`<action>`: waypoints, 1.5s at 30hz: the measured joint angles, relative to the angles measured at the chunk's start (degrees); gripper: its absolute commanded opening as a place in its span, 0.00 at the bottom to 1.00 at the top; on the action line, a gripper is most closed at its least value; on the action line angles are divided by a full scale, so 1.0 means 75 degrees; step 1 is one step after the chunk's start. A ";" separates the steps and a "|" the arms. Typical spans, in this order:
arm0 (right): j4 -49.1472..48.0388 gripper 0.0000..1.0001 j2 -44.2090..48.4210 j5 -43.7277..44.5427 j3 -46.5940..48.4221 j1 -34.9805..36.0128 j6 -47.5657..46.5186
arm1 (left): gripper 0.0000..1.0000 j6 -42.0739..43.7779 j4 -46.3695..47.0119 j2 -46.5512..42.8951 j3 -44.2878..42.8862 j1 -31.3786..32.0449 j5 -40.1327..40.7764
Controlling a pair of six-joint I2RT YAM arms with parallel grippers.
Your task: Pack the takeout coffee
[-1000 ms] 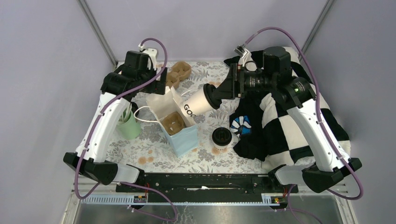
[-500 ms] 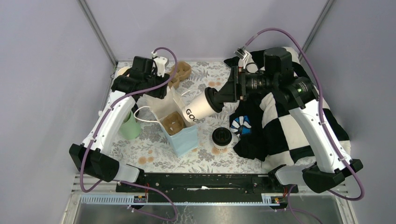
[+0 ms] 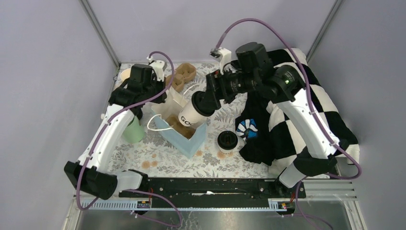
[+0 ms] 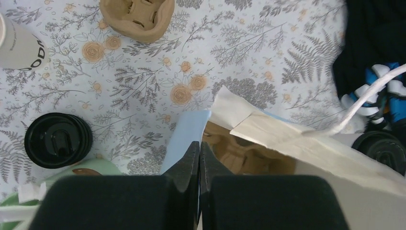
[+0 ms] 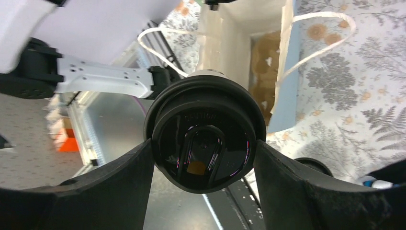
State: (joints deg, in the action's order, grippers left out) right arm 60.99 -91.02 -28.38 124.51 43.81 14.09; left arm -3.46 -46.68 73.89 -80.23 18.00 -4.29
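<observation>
One white paper cup (image 3: 191, 112) with black lettering is hanging tilted in the right tool (image 3: 206, 101), which is clamping it around its round black lid (image 5: 206, 141). Its base is pointing down toward the open mouth of the blue bag (image 3: 191, 143). The other cup (image 3: 227, 141) is standing upright on the tabletop (image 3: 167, 163), just right of the bag, black lid facing up.

The tilted white cup (image 3: 190, 113) reads "GO"; the cream cup's (image 4: 19, 45) sideways print is cut off, roughly "ODD".
</observation>
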 measured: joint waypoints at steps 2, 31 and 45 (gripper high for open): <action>0.0099 0.45 -0.0172 0.0481 0.0195 0.0323 -0.0187 | 0.00 -0.0329 0.0041 -0.0291 0.0085 0.0000 -0.0006; -0.0466 0.41 -0.1029 0.5272 0.0055 0.3873 -0.2532 | 0.00 -0.1708 0.3558 -0.4232 0.3724 0.0000 -0.0685; -0.1186 0.41 -0.0825 0.6522 -0.1276 0.4319 -0.3203 | 0.00 -0.1711 0.3722 -0.4229 0.3742 0.0000 -0.0667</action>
State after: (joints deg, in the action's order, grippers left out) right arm 52.10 -97.21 20.53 114.93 76.20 -9.93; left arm -16.29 -18.76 42.17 -52.16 18.00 -9.30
